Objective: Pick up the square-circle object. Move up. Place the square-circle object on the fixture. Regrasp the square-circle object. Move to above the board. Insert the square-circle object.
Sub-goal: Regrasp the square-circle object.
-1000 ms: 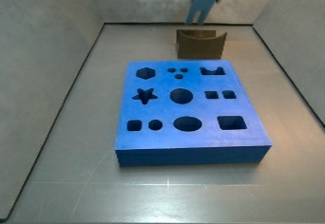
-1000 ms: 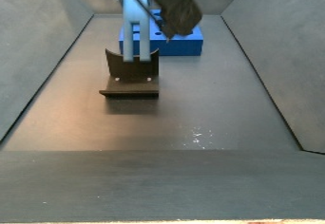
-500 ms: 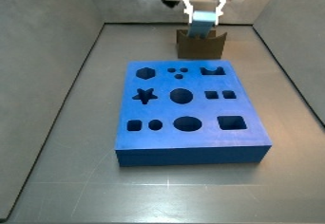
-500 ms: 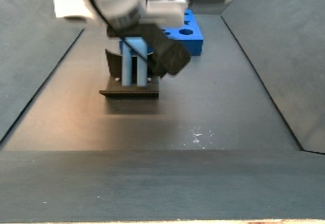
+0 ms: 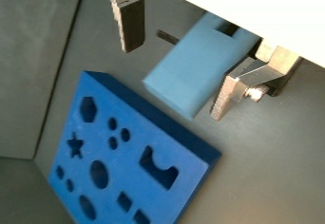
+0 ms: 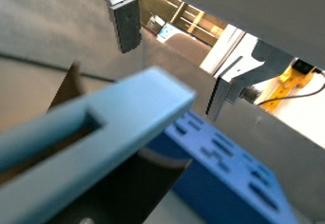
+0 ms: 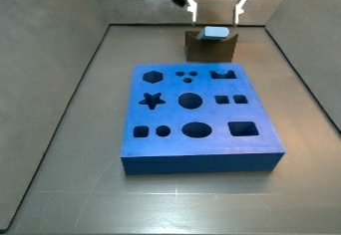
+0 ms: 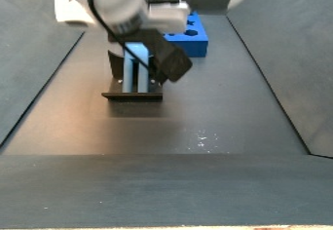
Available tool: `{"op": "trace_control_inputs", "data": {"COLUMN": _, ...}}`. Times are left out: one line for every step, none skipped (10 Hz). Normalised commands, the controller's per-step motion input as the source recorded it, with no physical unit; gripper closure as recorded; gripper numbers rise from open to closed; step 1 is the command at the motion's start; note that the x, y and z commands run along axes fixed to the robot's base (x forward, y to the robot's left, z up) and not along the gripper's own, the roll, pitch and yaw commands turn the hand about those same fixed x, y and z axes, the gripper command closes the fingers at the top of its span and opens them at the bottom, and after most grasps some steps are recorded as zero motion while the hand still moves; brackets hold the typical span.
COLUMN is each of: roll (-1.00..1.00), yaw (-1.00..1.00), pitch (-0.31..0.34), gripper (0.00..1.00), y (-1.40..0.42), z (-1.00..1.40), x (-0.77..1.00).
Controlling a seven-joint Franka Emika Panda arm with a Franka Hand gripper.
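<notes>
In a side view the board (image 7: pixel 202 117) lies nearest. Just behind the board stands the fixture (image 7: pixel 209 48), with the square-circle object (image 7: pixel 213 32) resting on its top. Directly above the fixture hangs the gripper (image 7: pixel 213 13), jaws spread apart on either side of the block, gripping nothing.

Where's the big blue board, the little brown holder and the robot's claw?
board (image 7: pixel 200 119): side view, its top face.
fixture (image 7: pixel 198 50): side view, its front wall.
gripper (image 5: pixel 178 71): wrist view, midway between its fingertips.
</notes>
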Motion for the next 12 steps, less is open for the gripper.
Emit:
{"op": "trace_control_inputs", "data": {"roll": 0.01, "yaw": 0.03, "pitch": -0.022, "gripper": 0.0, "y": 0.01, "z": 1.0, "x": -0.03}}
{"op": "trace_control_inputs", "data": {"roll": 0.01, "yaw": 0.04, "pitch": -0.01, "gripper": 0.0, "y": 0.01, "z": 1.0, "x": -0.04}}
{"op": "trace_control_inputs", "data": {"roll": 0.01, "yaw": 0.04, "pitch": 0.0, "gripper": 0.0, "y": 0.01, "z": 0.85, "x": -0.04}}
{"op": "trace_control_inputs", "data": {"roll": 0.01, "yaw": 0.04, "pitch": 0.015, "gripper": 0.0, "y": 0.01, "z": 0.67, "x": -0.04}}
{"op": "trace_control_inputs", "data": {"roll": 0.01, "yaw": 0.04, "pitch": 0.032, "gripper": 0.0, "y": 0.01, "z": 0.42, "x": -0.04}}
{"op": "trace_control_inputs", "data": {"roll": 0.01, "yaw": 0.03, "pitch": 0.044, "gripper": 0.0, "y": 0.01, "z": 0.24, "x": -0.03}}
{"op": "trace_control_inputs", "data": {"roll": 0.0, "yaw": 0.05, "pitch": -0.025, "gripper": 0.0, "y": 0.0, "z": 0.0, "x": -1.0}}
{"op": "trace_control_inputs", "data": {"roll": 0.0, "yaw": 0.04, "pitch": -0.04, "gripper": 0.0, "y": 0.0, "z": 0.0, "x": -1.0}}
{"op": "trace_control_inputs", "data": {"roll": 0.01, "yaw": 0.02, "pitch": -0.061, "gripper": 0.0, "y": 0.0, "z": 0.02, "x": -1.0}}
{"op": "trace_control_inputs", "data": {"roll": 0.01, "yaw": 0.02, "pitch": -0.071, "gripper": 0.0, "y": 0.0, "z": 0.02, "x": -1.0}}
{"op": "trace_control_inputs", "data": {"roll": 0.01, "yaw": 0.02, "pitch": -0.089, "gripper": 0.0, "y": 0.0, "z": 0.01, "x": -1.0}}
{"op": "trace_control_inputs", "data": {"roll": 0.01, "yaw": 0.02, "pitch": -0.104, "gripper": 0.0, "y": 0.0, "z": 0.02, "x": -1.0}}
